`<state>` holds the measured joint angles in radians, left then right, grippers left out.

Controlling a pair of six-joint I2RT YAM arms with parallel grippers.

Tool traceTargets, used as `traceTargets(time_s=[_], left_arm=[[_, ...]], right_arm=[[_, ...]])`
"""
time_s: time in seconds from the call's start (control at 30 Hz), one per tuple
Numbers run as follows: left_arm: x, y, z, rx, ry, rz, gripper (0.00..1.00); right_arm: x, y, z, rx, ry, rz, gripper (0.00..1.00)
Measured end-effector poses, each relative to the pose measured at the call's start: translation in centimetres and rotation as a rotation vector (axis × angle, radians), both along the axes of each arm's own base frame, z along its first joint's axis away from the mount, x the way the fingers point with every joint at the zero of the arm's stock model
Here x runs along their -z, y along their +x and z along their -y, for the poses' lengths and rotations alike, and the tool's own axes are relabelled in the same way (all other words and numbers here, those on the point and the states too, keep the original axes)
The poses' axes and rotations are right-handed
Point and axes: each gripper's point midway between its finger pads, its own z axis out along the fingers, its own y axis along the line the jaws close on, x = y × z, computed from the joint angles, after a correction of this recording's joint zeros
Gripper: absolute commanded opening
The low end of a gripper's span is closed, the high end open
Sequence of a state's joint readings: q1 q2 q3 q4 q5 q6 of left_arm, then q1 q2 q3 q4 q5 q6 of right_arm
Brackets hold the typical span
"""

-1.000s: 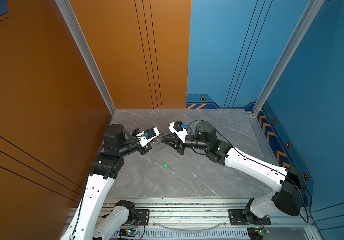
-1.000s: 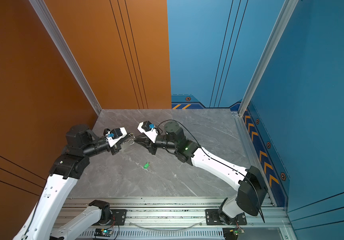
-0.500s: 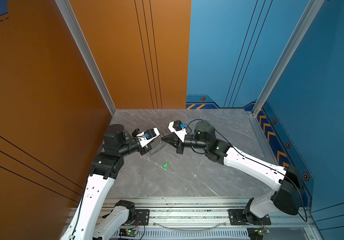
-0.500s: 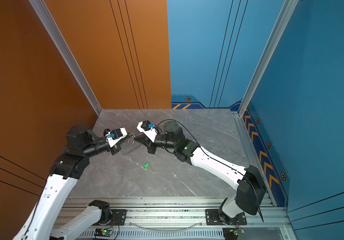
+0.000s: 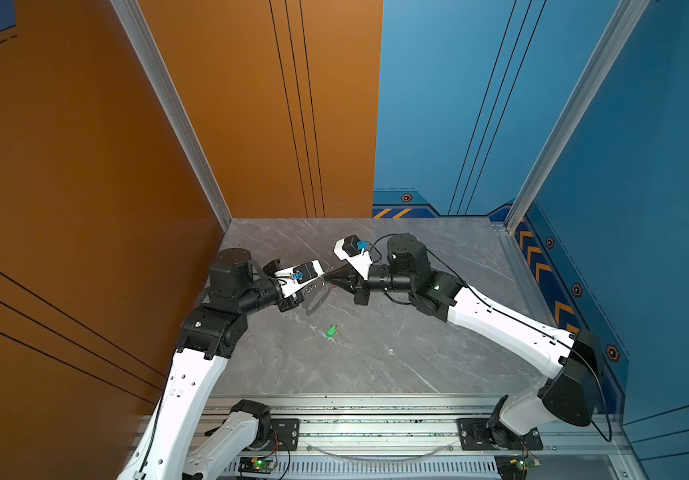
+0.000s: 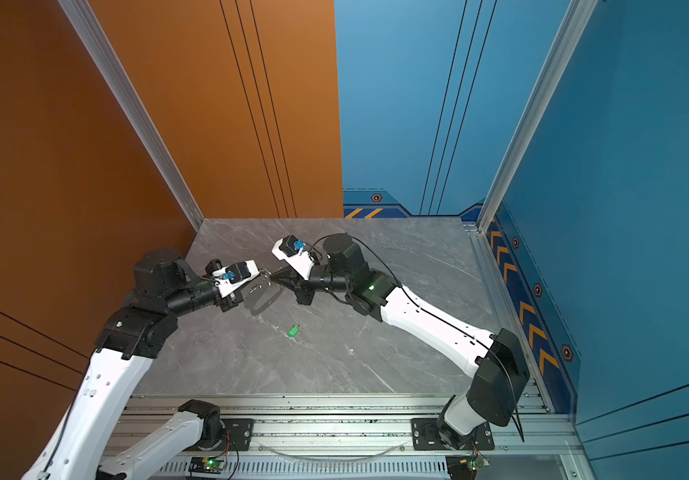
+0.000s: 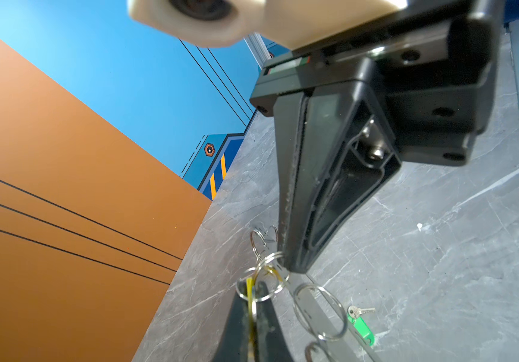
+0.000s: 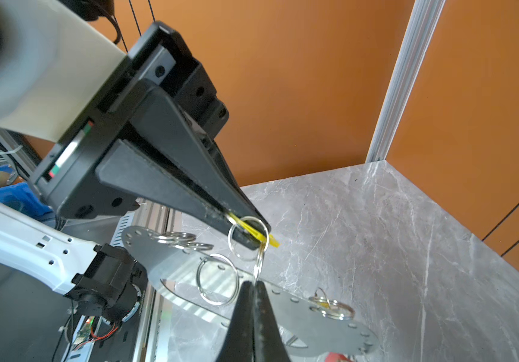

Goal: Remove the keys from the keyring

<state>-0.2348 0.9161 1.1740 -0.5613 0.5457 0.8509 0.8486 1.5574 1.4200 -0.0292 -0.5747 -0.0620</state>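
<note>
The flat grey oval metal keyring plate [image 8: 302, 316] hangs over the grey marble table [image 5: 376, 357]. The left gripper [image 8: 252, 234] is clamped on a yellow plastic key tag [image 8: 271, 241], and the right gripper [image 8: 255, 283] pinches a silver split ring [image 8: 260, 260]. A green-tagged key [image 5: 331, 331] lies on the table.

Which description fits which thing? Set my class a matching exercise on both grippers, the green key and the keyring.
1. left gripper
2. right gripper
3. green key
4. keyring

a. lies loose on the table
b. shut on a silver ring
c. flat metal plate with holes
d. shut on the yellow tag

Pairs: 1-d, 2-b, 3-a, 4-c
</note>
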Motion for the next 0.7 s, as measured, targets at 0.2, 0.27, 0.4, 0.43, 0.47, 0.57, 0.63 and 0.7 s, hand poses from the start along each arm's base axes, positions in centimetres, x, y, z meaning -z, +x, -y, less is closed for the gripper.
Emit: traceTargets(time_s=[0.2,0.27,0.4,0.43,0.47,0.57,0.63,0.7], left_arm=[[1.4,0.0,0.1,0.002,0.095,-0.002,0.00],[1.9,-0.2,0.1,0.005,0.132,0.001,0.00],[2.9,-0.4,0.1,0.013,0.211,0.007,0.00],[3.2,-0.5,0.1,0.015,0.229,0.009,0.00],[3.4,-0.6,0.1,0.017,0.246,0.010,0.00],[3.9,-0.8,0.1,0.021,0.290,0.012,0.00],[4.2,-0.9,0.0,0.023,0.313,0.014,0.00],[4.4,-1.0,0.1,0.024,0.332,0.020,0.00]], right_arm=[[1.5,-0.1,-0.3,-0.028,-0.067,-0.084,0.00],[2.0,-0.3,-0.4,-0.038,-0.088,-0.112,0.00],[3.1,-0.4,-0.6,-0.051,-0.130,-0.168,0.00],[3.3,-0.5,-0.7,-0.056,-0.139,-0.184,0.00],[3.5,-0.6,-0.7,-0.060,-0.145,-0.194,0.00],[4.1,-0.7,-0.8,-0.066,-0.167,-0.228,0.00],[4.3,-0.8,-0.9,-0.073,-0.180,-0.247,0.00],[4.4,-0.9,-0.9,-0.078,-0.187,-0.261,0.00]])
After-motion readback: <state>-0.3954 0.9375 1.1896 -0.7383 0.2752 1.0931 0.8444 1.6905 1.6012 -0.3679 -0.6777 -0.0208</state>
